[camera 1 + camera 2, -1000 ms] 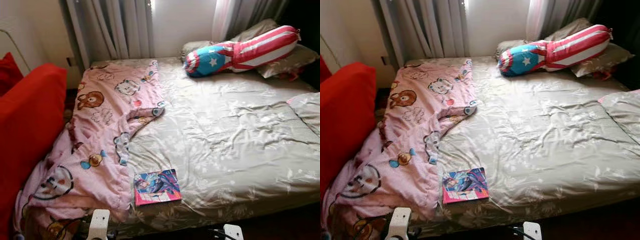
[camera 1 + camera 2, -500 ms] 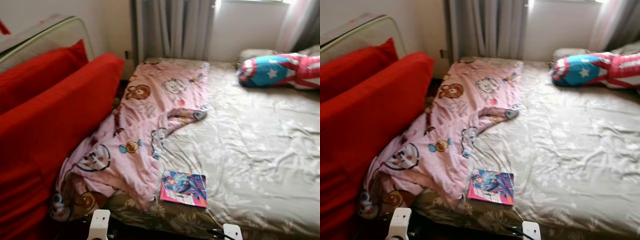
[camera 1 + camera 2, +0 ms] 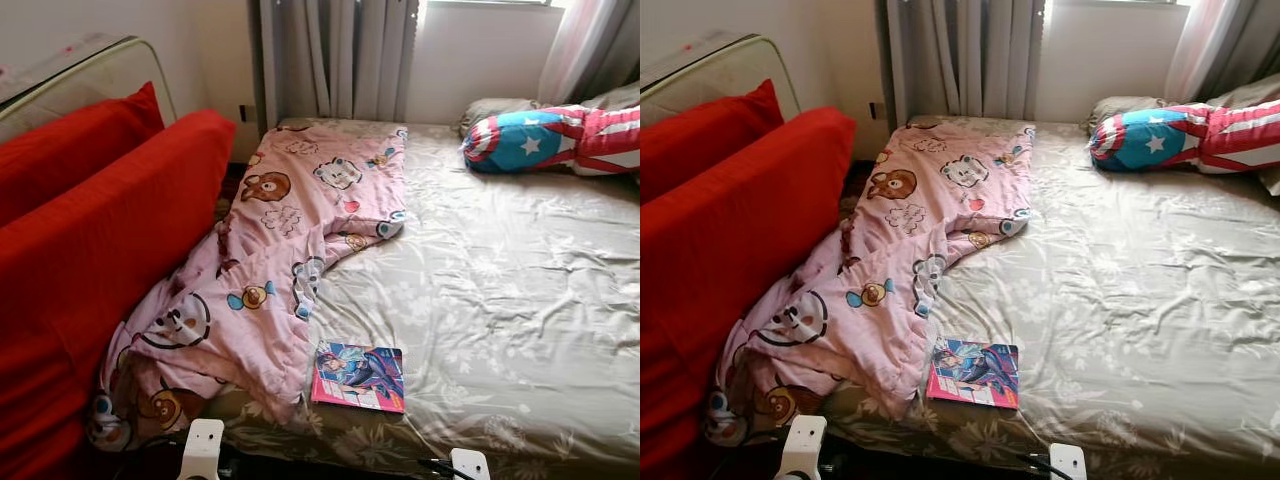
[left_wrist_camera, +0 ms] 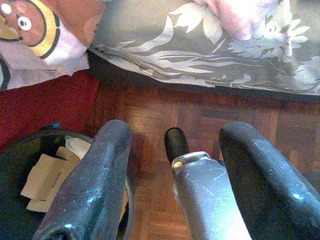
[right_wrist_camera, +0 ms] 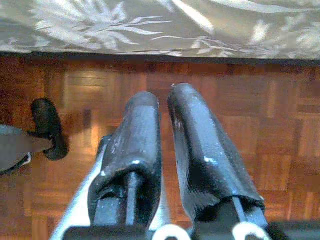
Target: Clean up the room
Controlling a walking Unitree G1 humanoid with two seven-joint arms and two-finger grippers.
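Two risks concern us: with the left end effector (image 4: pixel 172 175) spread and the right end effector (image 5: pixel 165 150) together, both low, the book (image 3: pixel 358 376) at the bed (image 3: pixel 520 300) foot edge could slide off, or the pink blanket (image 3: pixel 270 270) snag.

The pink blanket (image 3: pixel 270 270) drapes over the bed's (image 3: pixel 500 300) near corner, hiding the sheet beneath it. Beside the bed, the red cushions (image 3: pixel 90 260) run off the picture's edge. The striped pillow (image 3: pixel 560 135) at the bed's head is cut off too. The book's (image 3: pixel 360 376) cover print is too small to read.
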